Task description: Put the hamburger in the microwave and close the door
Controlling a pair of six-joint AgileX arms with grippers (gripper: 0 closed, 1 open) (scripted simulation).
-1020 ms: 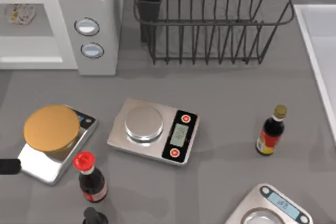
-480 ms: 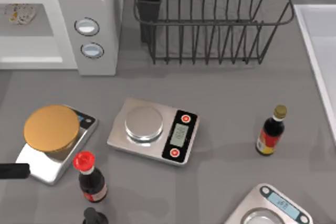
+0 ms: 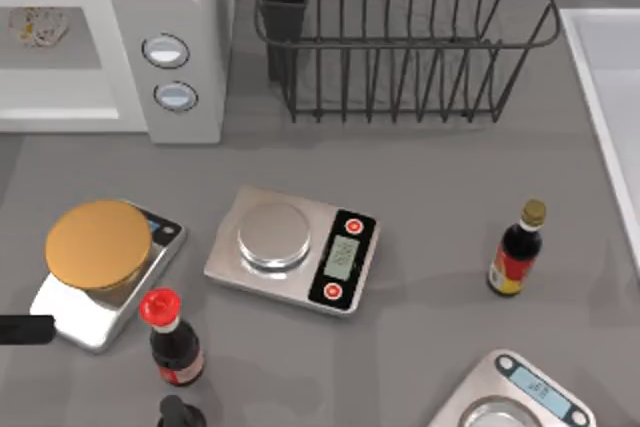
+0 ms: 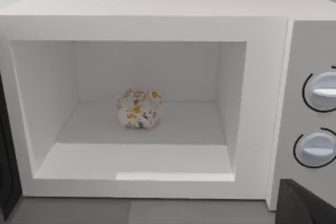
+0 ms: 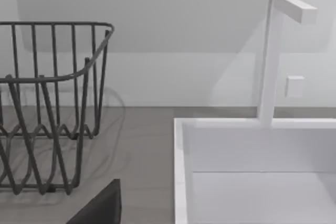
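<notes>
The microwave point(image 3: 180, 7) stands at the table's back left, and its cavity point(image 4: 131, 145) is open. Inside it, on the cavity floor, lies the hamburger point(image 4: 139, 109), a pale speckled lump, also visible from above point(image 3: 38, 25). The door point(image 4: 6, 177) shows as a dark strip swung open beside the cavity. A dark part of my left gripper point(image 3: 22, 329) pokes in at the table's left edge, in front of the microwave and well clear of it. A dark part of my right gripper point(image 5: 100, 208) shows near the sink.
A golden-brown disc point(image 3: 97, 244) rests on a scale at the left. A second scale point(image 3: 293, 247) sits mid-table and a third point(image 3: 520, 397) at the front right. A red-capped bottle point(image 3: 172, 339), a dark bottle point(image 3: 518, 249), a wire rack point(image 3: 400, 37) and a sink point(image 3: 610, 97) surround them.
The dark part of my left gripper has shifted slightly toward the table's front at the left edge. The hamburger and everything else stay put.
</notes>
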